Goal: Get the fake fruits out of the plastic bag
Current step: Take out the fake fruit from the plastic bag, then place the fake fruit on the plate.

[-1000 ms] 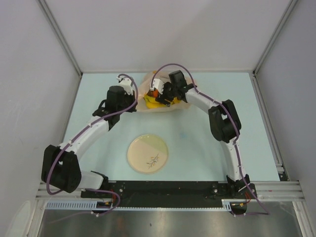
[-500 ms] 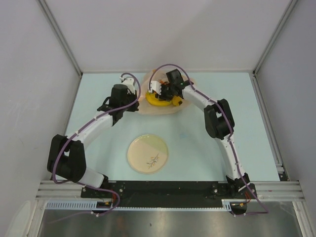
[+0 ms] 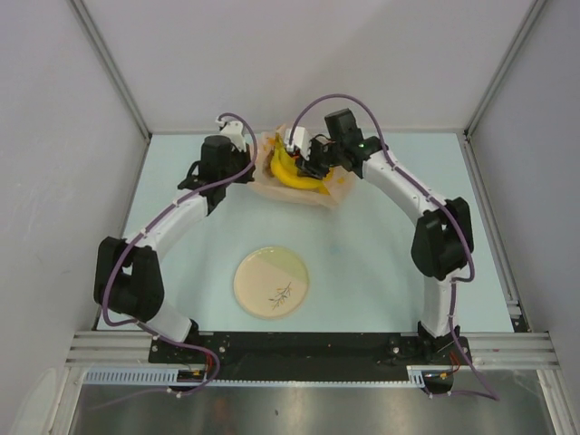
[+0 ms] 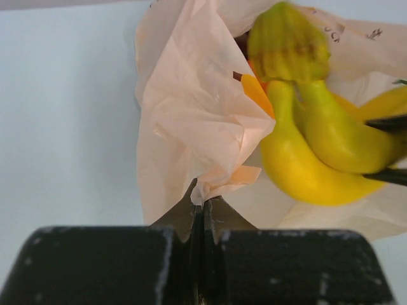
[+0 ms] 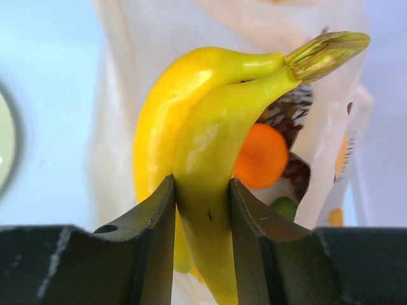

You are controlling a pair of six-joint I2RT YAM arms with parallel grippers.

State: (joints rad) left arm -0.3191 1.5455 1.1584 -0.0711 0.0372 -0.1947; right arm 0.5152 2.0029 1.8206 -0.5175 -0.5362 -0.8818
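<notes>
My left end effector (image 4: 202, 204) is clamped tight on a fold of the plastic bag (image 4: 184, 114), the two fingertips pressed together with the thin peach film caught between them at the bag's left edge. My right end effector (image 5: 200, 190) is closed around the banana bunch (image 5: 203, 127), one finger on each side of the lower banana, squeezing it about midway along its length; the greenish-brown stem end points away from my wrist, up and to the right in that camera. Behind the bananas, the bag's mouth gapes, and inside it I can see the small orange ball (image 5: 259, 155), dark red grapes (image 5: 287, 114) partly hidden behind it, and a bit of green fruit (image 5: 284, 207) lower down, too little of it showing to name. From above, the bag lies crumpled on the far part of the pale blue counter (image 3: 381, 263), between my two wrists, with the bananas over its open side; I cannot tell whether the bunch is fully clear of the film or touching it underneath. The round cream plate (image 3: 258, 272) with its twig drawing sits nearer my bases, well apart from the bag and from both end effectors.
</notes>
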